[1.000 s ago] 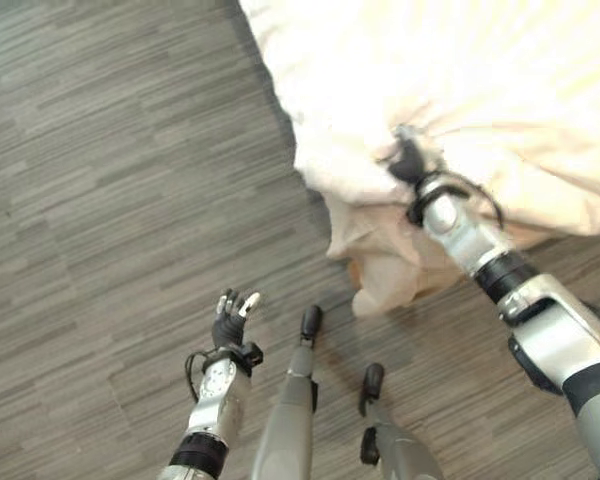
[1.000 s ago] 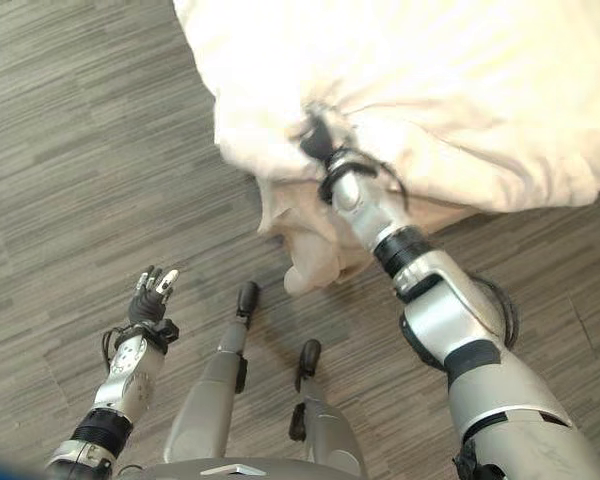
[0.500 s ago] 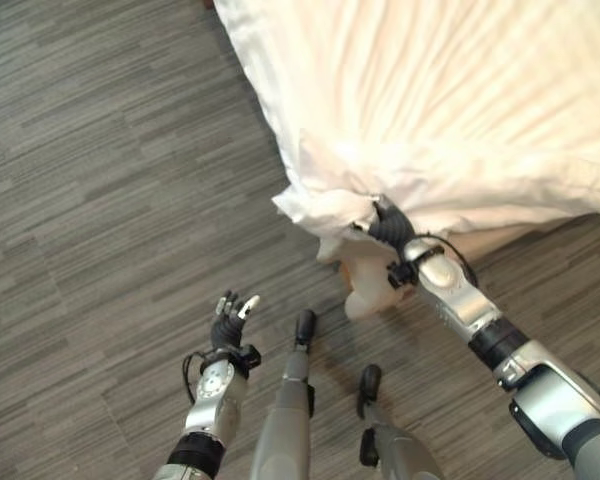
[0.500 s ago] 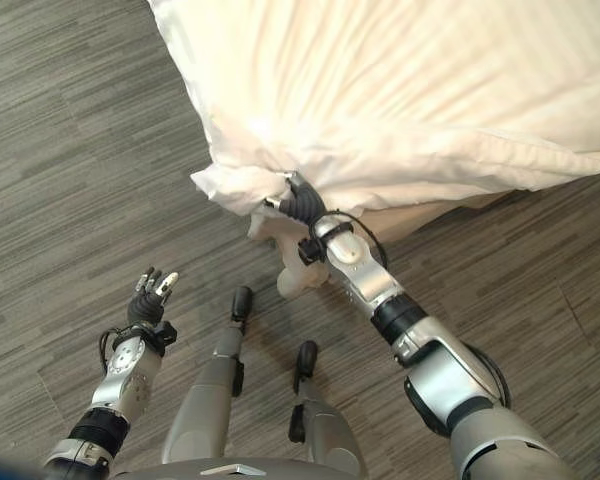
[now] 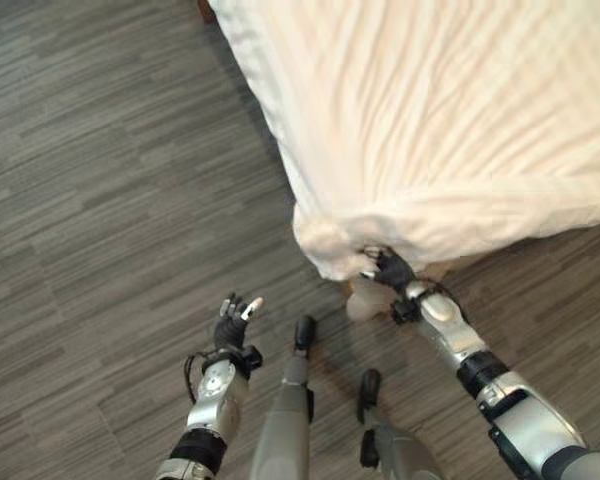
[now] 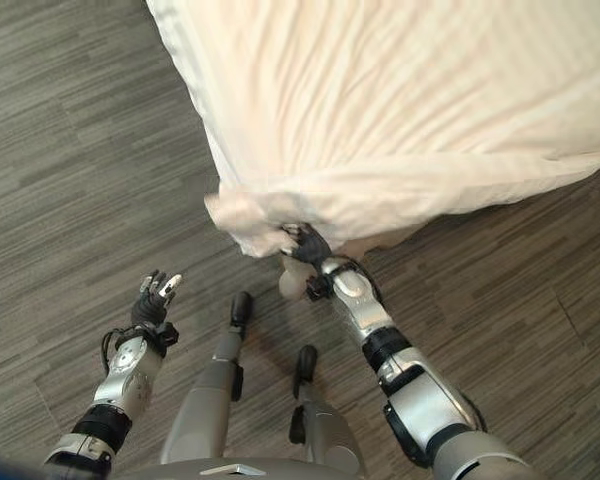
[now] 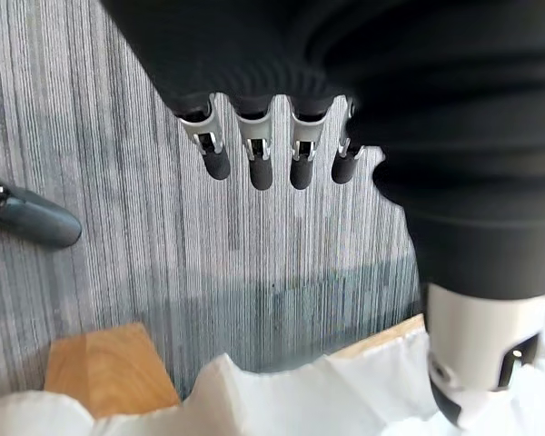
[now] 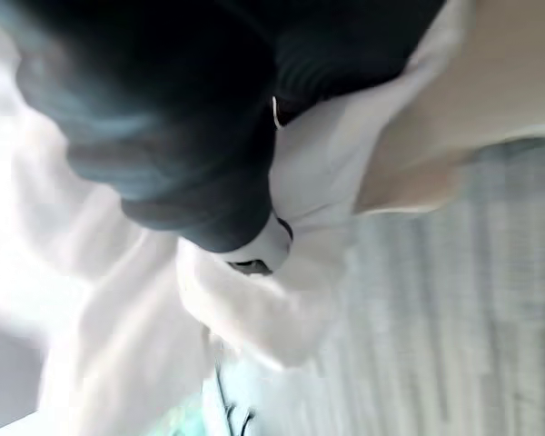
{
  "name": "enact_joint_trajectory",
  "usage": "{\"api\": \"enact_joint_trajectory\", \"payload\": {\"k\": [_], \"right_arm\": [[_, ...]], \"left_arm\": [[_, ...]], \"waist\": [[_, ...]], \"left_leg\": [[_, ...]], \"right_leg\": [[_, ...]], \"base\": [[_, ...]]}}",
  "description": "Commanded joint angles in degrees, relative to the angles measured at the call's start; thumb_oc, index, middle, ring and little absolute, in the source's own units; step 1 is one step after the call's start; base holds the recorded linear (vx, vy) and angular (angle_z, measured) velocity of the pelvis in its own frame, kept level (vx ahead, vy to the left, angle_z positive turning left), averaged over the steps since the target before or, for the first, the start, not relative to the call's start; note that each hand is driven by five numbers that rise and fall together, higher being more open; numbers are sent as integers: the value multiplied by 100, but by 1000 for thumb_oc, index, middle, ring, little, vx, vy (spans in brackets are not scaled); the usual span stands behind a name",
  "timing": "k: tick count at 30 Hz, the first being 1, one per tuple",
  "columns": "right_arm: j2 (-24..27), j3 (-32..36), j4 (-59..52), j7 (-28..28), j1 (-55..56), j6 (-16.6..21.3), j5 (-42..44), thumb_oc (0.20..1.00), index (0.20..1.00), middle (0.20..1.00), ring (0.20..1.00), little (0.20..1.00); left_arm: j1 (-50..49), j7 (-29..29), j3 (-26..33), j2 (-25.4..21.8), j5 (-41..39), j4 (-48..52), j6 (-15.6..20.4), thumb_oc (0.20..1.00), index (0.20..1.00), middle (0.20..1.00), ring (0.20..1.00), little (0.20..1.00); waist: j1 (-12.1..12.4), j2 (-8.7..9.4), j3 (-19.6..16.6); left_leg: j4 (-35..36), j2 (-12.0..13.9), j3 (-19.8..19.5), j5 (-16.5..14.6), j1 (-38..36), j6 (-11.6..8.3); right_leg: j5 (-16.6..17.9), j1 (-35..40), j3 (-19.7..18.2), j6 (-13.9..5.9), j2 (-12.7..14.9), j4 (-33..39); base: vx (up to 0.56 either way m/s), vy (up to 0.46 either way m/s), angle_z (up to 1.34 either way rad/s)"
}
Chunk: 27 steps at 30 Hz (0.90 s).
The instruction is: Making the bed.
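Note:
A cream-white duvet (image 5: 450,120) covers the bed across the upper right of the eye views. Its near corner (image 6: 248,215) hangs bunched over the bed's corner. My right hand (image 5: 390,270) reaches forward and down to the edge of that corner and is shut on the cloth. In the right wrist view the white fabric (image 8: 254,309) folds round the hand's dark cover (image 8: 163,118) and hides the fingers. My left hand (image 5: 230,322) hovers over the floor to the left of the bed, open and holding nothing, with its straight fingers (image 7: 259,154) pointing at the floor.
Grey plank floor (image 5: 100,180) lies left of and in front of the bed. A pale lump of bedding (image 5: 364,298) pokes out under the duvet corner. A wooden bed leg (image 7: 109,368) stands on the floor beside white cloth (image 7: 300,400).
My right hand has pulled the duvet corner back toward me and down over the bed's corner, and the cover now lies smoother. The left hand has stayed in place.

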State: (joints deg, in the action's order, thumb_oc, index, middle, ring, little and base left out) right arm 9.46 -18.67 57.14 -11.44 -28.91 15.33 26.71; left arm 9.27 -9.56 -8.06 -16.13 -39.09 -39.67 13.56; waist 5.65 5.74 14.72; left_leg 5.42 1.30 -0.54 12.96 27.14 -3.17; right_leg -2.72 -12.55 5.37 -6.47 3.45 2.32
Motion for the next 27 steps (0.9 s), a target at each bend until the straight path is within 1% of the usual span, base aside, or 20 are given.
{"api": "enact_joint_trajectory", "payload": {"k": [1,3,4,5,7,9,10,13,14,15,16,17,19,20,21,22,24,25,26,27], "right_arm": [[319,324,1895,599,1792,-1519,-130,200,200,200,200,200],[402,845,2161,637,2016,-1552,74,200,200,200,200,200],[403,847,2161,636,2014,-1552,74,200,200,200,200,200],[473,1172,2363,625,2211,-1608,136,200,200,200,200,200],[578,1547,2566,635,2468,-1667,170,200,200,200,200,200],[633,1694,2641,632,2587,-1695,127,200,200,200,200,200],[737,1968,2774,627,2813,-1742,118,200,200,200,200,200],[877,2366,2945,640,3079,-1789,100,200,200,200,200,200],[880,2367,2943,639,3084,-1790,100,200,200,200,200,200],[981,2671,3036,652,3276,-1808,121,200,200,200,200,200],[1051,2815,3095,670,3344,-1813,141,200,200,200,200,200],[1053,2816,3093,669,3349,-1814,140,200,200,200,200,200],[1220,3199,3166,754,3524,-1824,236,200,200,200,200,200],[1266,3266,3213,737,3576,-1847,213,354,354,354,354,354],[1268,3266,3212,736,3578,-1847,212,586,586,586,586,586],[1389,3386,3321,733,3720,-1891,107,1000,1000,1000,1000,1000],[1454,3445,3380,730,3783,-1916,41,1000,1000,1000,1000,1000],[1681,3678,3484,801,3905,-1945,-39,1000,1000,1000,1000,1000],[1685,3682,3485,799,3908,-1945,-41,1000,1000,1000,1000,1000],[1934,3915,3552,1010,3897,-1929,-55,1000,1000,1000,1000,1000]], "left_arm": [[230,255,-60,-164,205,-22,75,1000,1000,1000,1000,1000],[212,332,-78,-118,215,-111,42,1000,1000,1000,1000,1000],[215,332,-78,-117,214,-112,42,1000,1000,1000,1000,1000],[168,399,-49,-75,237,-165,-9,1000,1000,1000,1000,1000],[65,510,-37,-31,304,-210,-53,1000,1000,1000,1000,1000],[7,566,-9,-27,295,-191,-73,1000,1000,1000,1000,1000],[-90,639,71,-21,271,-226,-92,1000,1000,1000,1000,1000],[-216,726,193,-34,303,-251,-133,1000,1000,1000,1000,1000],[-219,726,190,-32,303,-250,-133,1000,1000,1000,1000,1000],[-292,781,243,-50,368,-247,-164,1000,1000,1000,1000,1000],[-335,809,270,-72,392,-208,-183,1000,1000,1000,1000,1000],[-340,809,269,-70,393,-205,-184,1000,1000,1000,1000,1000],[-375,816,352,-129,528,-226,-235,1000,1000,1000,1000,1000],[-368,821,378,-143,547,-245,-240,1000,1000,1000,1000,1000],[-369,822,377,-141,547,-246,-240,1000,1000,1000,1000,1000],[-354,853,415,-156,561,-265,-246,1000,1000,1000,1000,1000],[-361,880,411,-140,563,-271,-257,1000,1000,1000,1000,1000],[-327,921,369,-129,623,-299,-284,1000,1000,1000,1000,1000],[-326,921,367,-125,623,-301,-283,1000,1000,1000,1000,1000],[-335,915,332,-124,667,-253,-295,1000,1000,1000,1000,1000]], "waist": [[63,-39,561],[-38,-103,464],[-38,-105,455],[-129,-158,311],[-239,-215,164],[-290,-249,89],[-426,-309,-83],[-623,-384,-348],[-621,-386,-343],[-747,-434,-506],[-807,-459,-592],[-805,-461,-590],[-988,-489,-797],[-1033,-500,-852],[-1031,-502,-849],[-1117,-490,-956],[-1144,-494,-1000],[-1221,-487,-1089],[-1219,-491,-1086],[-1256,-494,-1106]], "left_leg": [[-42,-309,106,-589,-560,14],[-42,-342,118,-660,-751,52],[-42,-341,117,-650,-735,52],[-42,-370,137,-711,-915,94],[-42,-422,165,-780,-1127,146],[-42,-438,171,-818,-1227,171],[-42,-451,201,-900,-1454,220],[-42,-444,297,-989,-1759,262],[-42,-445,298,-992,-1769,262],[-42,-433,382,-1063,-1966,275],[-42,-429,406,-1084,-2039,280],[-42,-429,407,-1087,-2046,281],[-42,-386,535,-1156,-2276,279],[-42,-374,563,-1175,-2343,276],[-42,-373,565,-1177,-2349,276],[-42,-354,614,-1219,-2473,271],[-42,-347,621,-1236,-2527,272],[-42,-328,641,-1269,-2614,265],[-42,-328,640,-1270,-2619,265],[-42,-309,692,-1302,-2679,267]], "right_leg": [[1203,-263,-286,-494,593,268],[1157,-113,-307,-487,616,268],[1166,-129,-307,-487,614,268],[1130,8,-332,-479,636,268],[1090,178,-366,-470,666,260],[1065,256,-375,-472,678,244],[1027,401,-433,-481,701,194],[975,573,-519,-494,749,131],[973,584,-519,-494,749,132],[941,683,-595,-508,760,99],[927,724,-623,-515,768,85],[925,731,-624,-515,768,85],[864,863,-732,-529,783,52],[850,904,-758,-529,781,40],[849,910,-760,-529,780,40],[821,993,-802,-526,769,28],[813,1047,-802,-524,769,37],[778,1122,-788,-526,763,28],[777,1128,-786,-526,763,29],[785,1177,-755,-535,772,51]], "base": [[30,55,2],[28,55,-4],[49,67,-5],[61,67,-1],[71,64,3],[55,37,4],[95,67,2],[63,44,-7],[44,22,-10],[43,17,-9],[43,17,-10],[27,8,-19],[32,0,-38],[22,-7,-43],[29,-28,-37],[36,-33,-48],[37,-34,-42],[25,-26,-41],[16,-48,-56],[-12,-20,-43]]}}
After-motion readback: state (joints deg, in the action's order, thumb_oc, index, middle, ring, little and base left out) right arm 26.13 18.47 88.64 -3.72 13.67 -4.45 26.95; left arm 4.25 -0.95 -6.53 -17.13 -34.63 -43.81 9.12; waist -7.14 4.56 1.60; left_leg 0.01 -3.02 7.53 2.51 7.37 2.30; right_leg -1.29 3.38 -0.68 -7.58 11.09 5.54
